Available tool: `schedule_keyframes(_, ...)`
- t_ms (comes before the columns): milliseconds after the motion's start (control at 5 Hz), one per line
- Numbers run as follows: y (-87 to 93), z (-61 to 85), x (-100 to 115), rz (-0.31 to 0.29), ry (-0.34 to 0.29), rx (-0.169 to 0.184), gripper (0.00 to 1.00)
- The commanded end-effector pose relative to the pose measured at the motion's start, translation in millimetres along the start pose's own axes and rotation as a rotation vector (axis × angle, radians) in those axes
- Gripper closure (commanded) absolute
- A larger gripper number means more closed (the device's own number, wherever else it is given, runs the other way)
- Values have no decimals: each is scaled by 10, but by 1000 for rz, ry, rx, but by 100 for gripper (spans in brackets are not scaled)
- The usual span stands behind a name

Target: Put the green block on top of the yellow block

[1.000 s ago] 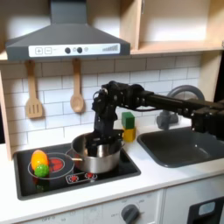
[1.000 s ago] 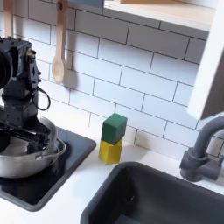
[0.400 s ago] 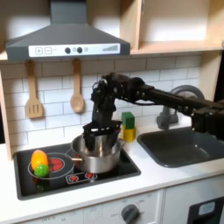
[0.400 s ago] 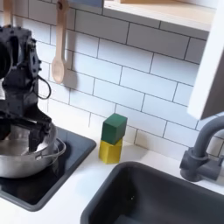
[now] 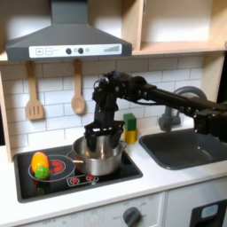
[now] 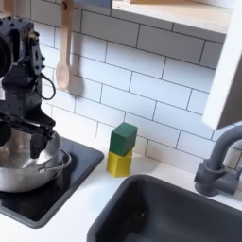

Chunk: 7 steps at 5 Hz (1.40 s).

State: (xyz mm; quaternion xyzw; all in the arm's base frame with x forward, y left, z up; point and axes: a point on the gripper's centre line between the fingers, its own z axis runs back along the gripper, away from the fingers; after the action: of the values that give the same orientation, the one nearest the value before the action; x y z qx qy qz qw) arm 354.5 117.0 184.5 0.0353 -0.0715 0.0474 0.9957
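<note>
Hovering over the steel pot (image 6: 28, 168), empty gripper (image 6: 19, 142) with jaws spread, green block (image 6: 123, 138) atop yellow block (image 6: 119, 164).

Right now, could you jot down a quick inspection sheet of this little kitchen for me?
Surface: white counter with black hob and sink.
Job's things: green block sits on yellow block, by the tiled wall.
Clutter: steel pot on hob; rounded toy food beside it.
Grippers: gripper open, above the pot, holding nothing.
Cables: black one looping at the robot's wrist.
Surroundings: wooden spoon, extractor hood, tap.
</note>
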Motion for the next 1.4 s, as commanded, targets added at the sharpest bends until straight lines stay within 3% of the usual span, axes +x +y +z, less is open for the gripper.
schedule_keyframes(0, -152, 182, -132, -58, -25, -30, 0)
schedule_keyframes(200, -188, 271, -222, -62, -42, -39, 0)
schedule_keyframes(600, -349, 235, -429, -88, -30, -52, 0)
schedule_keyframes(800, -446, 152, -536, -125, -21, -37, 0)
schedule_keyframes(1200, -685, 35, -773, -190, -1, -53, 0)
